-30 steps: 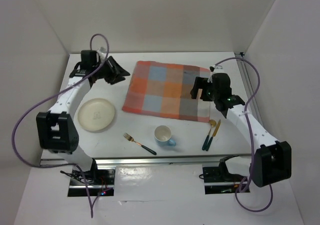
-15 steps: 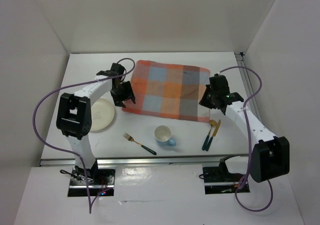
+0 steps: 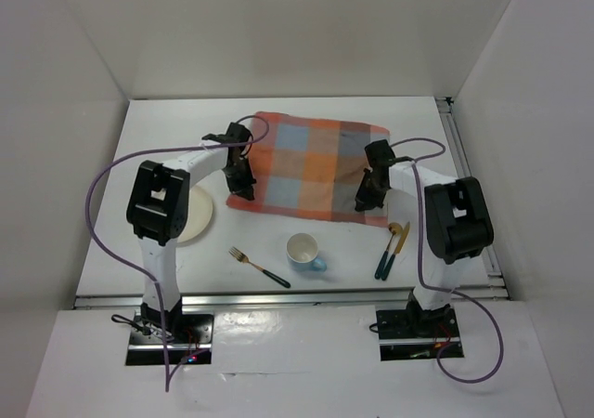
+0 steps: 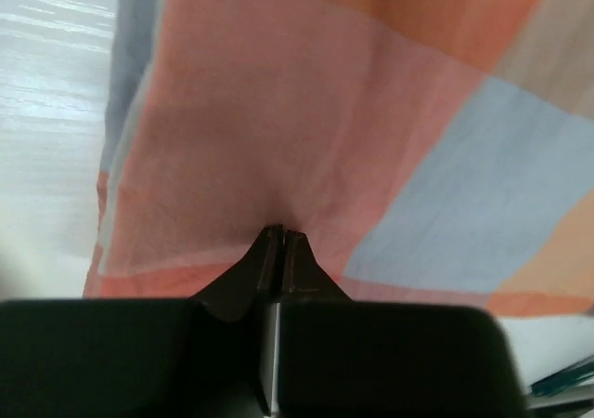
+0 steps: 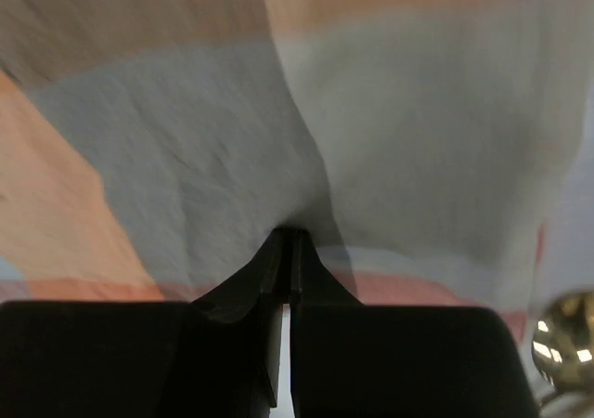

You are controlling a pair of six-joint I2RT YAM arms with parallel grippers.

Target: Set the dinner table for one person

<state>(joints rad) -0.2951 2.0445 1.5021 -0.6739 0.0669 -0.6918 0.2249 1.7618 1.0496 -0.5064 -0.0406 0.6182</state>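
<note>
The left tool [image 3: 244,188] is clenched on the lower left corner of the checked cloth [image 3: 311,163] in the overhead view, and the right tool [image 3: 365,201] is clenched on the cloth's lower right corner. The cloth lies flat in the upper middle of the white worktop [image 3: 176,135], which fills the centre of the frame with metal rails along its lower and right edges. A cream plate [image 3: 200,215] sits at centre left, partly hidden by the left arm. A fork [image 3: 260,267] lies below the cloth, with a pale cup [image 3: 303,250] just to its right. A spoon [image 3: 393,230] and a knife [image 3: 404,237] lie side by side at lower right, close to the right tool. In the left wrist view, the left tool [image 4: 281,239] has its fingertips pressed together at lower centre, and the orange and blue fabric [image 4: 371,111] puckers into them. Bare worktop [image 4: 46,65] shows at the left edge. In the right wrist view, the right tool [image 5: 286,237] is likewise pinched tight on a fold of grey fabric [image 5: 186,139]. The golden bowl of the spoon [image 5: 566,339] shows at the lower right edge.
</note>
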